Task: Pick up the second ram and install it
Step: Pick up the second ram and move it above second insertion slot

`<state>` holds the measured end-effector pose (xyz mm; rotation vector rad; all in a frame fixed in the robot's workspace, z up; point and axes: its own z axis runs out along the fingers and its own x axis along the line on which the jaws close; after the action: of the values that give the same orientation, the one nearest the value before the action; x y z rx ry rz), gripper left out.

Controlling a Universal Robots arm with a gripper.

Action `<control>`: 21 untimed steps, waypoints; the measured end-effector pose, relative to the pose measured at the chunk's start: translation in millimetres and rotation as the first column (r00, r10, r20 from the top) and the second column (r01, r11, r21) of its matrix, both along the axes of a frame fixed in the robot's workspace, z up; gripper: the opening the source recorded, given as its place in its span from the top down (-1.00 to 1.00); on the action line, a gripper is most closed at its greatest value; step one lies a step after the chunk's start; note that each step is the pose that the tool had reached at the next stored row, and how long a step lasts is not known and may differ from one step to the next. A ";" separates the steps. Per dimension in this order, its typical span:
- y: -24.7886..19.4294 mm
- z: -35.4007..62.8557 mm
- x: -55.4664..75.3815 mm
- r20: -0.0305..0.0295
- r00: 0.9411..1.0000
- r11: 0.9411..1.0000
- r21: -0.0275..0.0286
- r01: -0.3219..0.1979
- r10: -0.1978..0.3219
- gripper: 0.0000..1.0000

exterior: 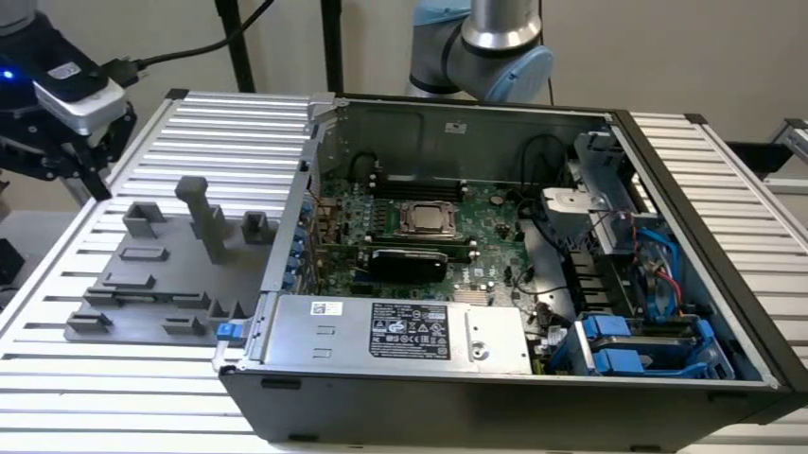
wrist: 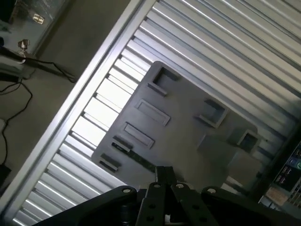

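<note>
Gripper hangs over the grey tray; it is closed. The second ram lies in a tray slot just beyond it. A good pick-up should align squarely along the stick. The ram's near end is hard to make out. The open case stands farther off

Silver arm, seemingly pale-blue caps.

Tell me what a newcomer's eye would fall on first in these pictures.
The open computer case dominates the exterior view's centre and right, its green motherboard bare with the square processor socket in the middle. On the exterior view's left a grey tray lies on the slatted table, with the gripper near its far edge. In the wrist view, the thin green second ram lies on that tray.
</note>
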<state>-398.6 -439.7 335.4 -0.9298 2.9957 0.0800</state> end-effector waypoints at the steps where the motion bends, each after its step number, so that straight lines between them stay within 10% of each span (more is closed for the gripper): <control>1: 0.0 -0.8 0.0 0.000 1.000 1.000 0.000 -0.017 0.017 1.00; 11: 0.0 -7.8 0.0 0.000 0.980 0.980 0.000 -0.198 0.198 1.00; 21: 0.0 -11.5 0.0 -0.002 0.929 0.929 -0.009 -0.370 0.370 1.00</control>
<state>-398.6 -439.7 323.9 -1.4826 2.7784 0.0666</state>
